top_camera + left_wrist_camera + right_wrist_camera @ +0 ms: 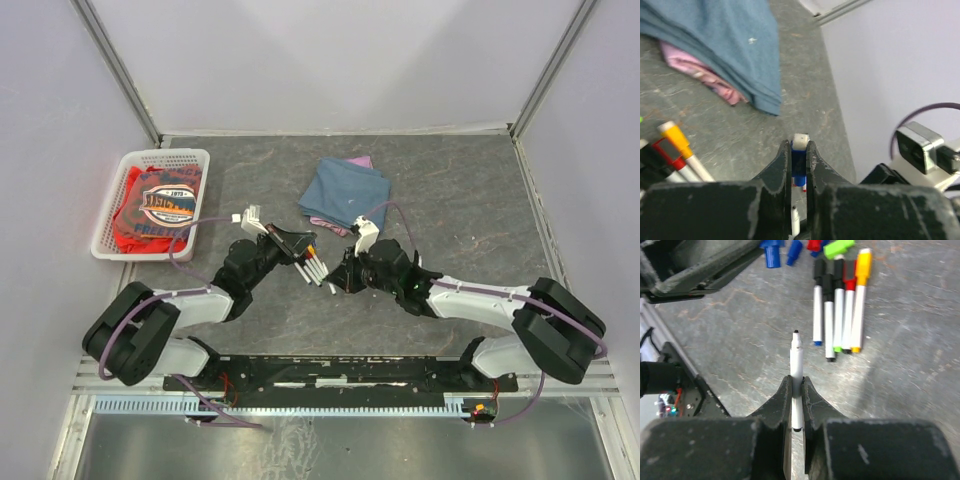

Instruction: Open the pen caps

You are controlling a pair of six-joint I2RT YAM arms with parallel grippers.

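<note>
My left gripper point(799, 145) is shut on a blue pen cap point(799, 162), held above the table. My right gripper point(796, 380) is shut on a thin white pen barrel point(796, 360) whose bare dark tip points away from the camera. In the top view the left gripper point(305, 243) and right gripper point(338, 282) sit close together mid-table. A row of capped pens point(840, 305) lies beyond the right gripper, with black, red and orange caps. An orange-capped pen point(679, 146) shows in the left wrist view. Blue caps point(794, 250), a red cap point(814, 244) and a green cap point(838, 247) show past the row.
A folded blue cloth point(345, 192) lies behind the grippers on a pink cloth point(700, 75). A white basket point(110, 215) holding red fabric stands at the left. White walls enclose the table on three sides.
</note>
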